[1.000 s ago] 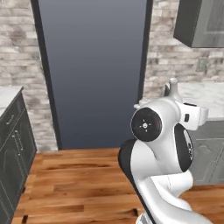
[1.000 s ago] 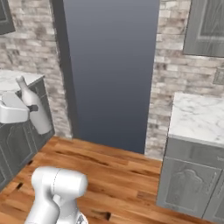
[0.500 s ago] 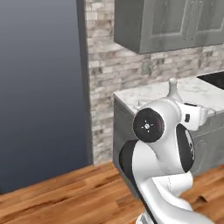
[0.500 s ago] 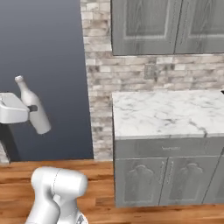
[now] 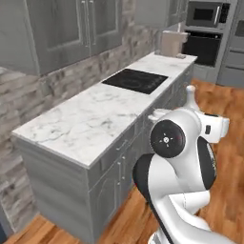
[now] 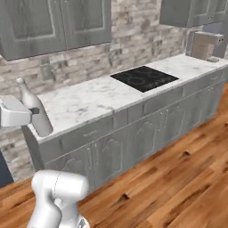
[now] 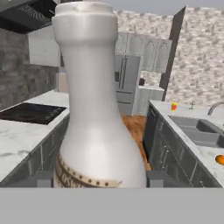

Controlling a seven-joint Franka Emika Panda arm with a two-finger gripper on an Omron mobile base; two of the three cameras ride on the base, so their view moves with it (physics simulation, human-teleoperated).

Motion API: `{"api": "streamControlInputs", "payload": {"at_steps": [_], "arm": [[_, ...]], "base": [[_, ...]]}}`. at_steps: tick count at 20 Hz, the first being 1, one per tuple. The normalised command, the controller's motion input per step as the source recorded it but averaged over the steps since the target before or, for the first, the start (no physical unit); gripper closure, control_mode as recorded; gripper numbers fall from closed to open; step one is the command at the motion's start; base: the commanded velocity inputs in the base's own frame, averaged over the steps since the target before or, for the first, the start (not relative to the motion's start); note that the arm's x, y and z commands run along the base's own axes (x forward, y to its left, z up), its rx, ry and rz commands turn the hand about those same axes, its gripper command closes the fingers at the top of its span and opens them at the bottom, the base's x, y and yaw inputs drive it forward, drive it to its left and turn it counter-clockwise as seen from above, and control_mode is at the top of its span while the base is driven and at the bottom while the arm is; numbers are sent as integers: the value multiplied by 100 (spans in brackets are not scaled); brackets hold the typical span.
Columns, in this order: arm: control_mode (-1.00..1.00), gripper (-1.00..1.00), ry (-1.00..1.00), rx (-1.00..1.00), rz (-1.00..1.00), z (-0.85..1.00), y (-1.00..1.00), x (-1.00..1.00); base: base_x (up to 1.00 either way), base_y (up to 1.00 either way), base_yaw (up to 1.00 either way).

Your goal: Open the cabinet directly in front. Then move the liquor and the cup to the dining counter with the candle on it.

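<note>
Liquor point(image 7: 98, 113) sits right up against my hand camera, its slim neck rising and a pale label band wrapping the wide base. From the right base view I see the same bottle point(image 6: 35, 113) held upright in the air at the far left, in front of the left end of the marble counter point(image 6: 89, 100), with the gripper point(image 6: 27, 116) clamped round its upper body. The fingers are grasping the liquor. In the left base view only the bottle's neck point(image 5: 190, 95) pokes up behind the white arm.

Behind it runs the marble counter with a black cooktop point(image 6: 144, 78) set into it, brick backsplash point(image 6: 133, 26) above, and grey wall cabinets point(image 6: 58, 22) overhead. Grey base cabinets point(image 6: 133, 133) stand under the counter, on a wood floor point(image 6: 178, 187).

Far off in the hand view, on the right, I can see the dining counter point(image 7: 175, 120) with its sink point(image 7: 197, 129) and faucet point(image 7: 214, 107). The cup point(image 7: 174, 106), yellow with a red mark, stands on that counter at its far end. 1 orange object point(image 7: 220, 160) lies near the right edge, too cut off to name.
</note>
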Motion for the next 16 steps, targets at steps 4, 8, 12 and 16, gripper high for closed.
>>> {"api": "streamControlInputs", "payload": {"at_steps": [4, 8, 12, 16], "arm": [[100, 100, 0, 0, 0, 0, 0, 0], [100, 100, 0, 0, 0, 0, 0, 0], [100, 100, 0, 0, 0, 0, 0, 0], [100, 100, 0, 0, 0, 0, 0, 0]], "base": [[0, -36, -94], [0, -63, -83], [35, -9, -27], [99, 16, -1]]}}
